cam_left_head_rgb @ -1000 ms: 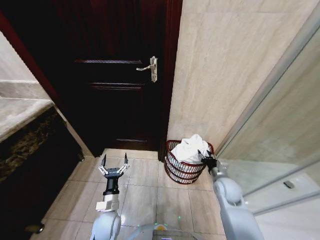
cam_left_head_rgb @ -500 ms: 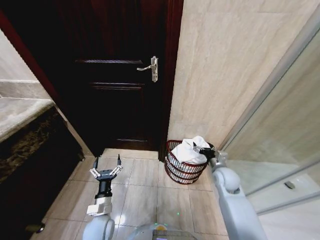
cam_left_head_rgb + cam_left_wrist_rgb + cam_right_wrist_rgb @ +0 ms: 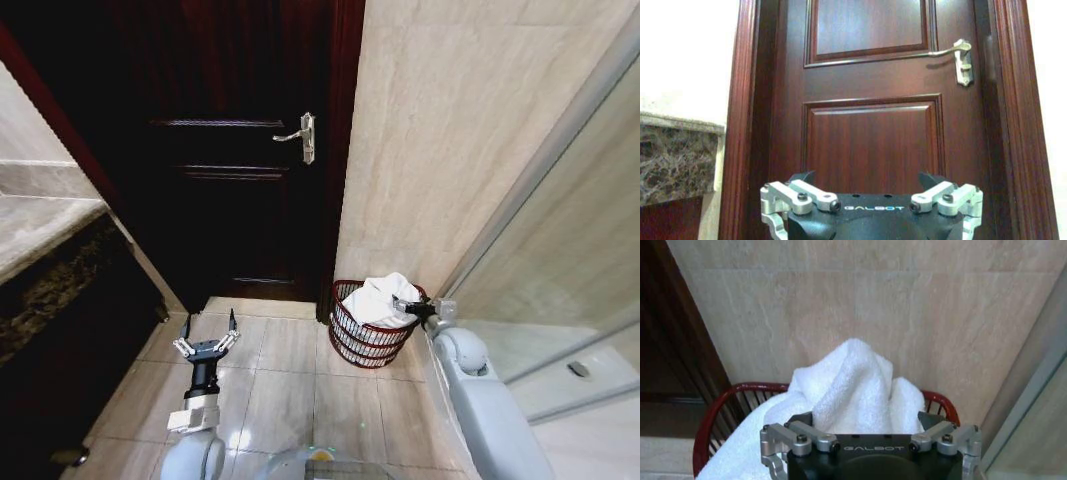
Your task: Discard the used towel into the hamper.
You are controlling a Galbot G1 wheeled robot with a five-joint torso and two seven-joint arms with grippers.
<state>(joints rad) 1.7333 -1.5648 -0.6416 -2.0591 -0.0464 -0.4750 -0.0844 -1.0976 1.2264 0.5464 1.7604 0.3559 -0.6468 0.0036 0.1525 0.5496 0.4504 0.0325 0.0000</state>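
left gripper (image 3: 205, 345) hangs low over the floor tiles (image 3: 300, 390), its fingers spread wide and holding nothing, well apart from the work. right gripper (image 3: 412, 307) sits at the near rim of the hamper (image 3: 352, 340), against the white towel (image 3: 378, 298); its fingers are wide open. towel is heaped in the hamper, peak above the rim, one fold draped over the near edge. hamper stands on the floor in the corner between the dark door (image 3: 230, 150) and the beige wall (image 3: 440, 130).

judgement: the deposit step is at or near its end. next move calls for the fingers to be free of the cloth and the arm to lift clear without dragging the towel out.

right wrist view gives the towel's folds and the red rim bars close up; the head view gives the corner layout. left wrist view shows the door panels and its handle (image 3: 959, 55) square on.
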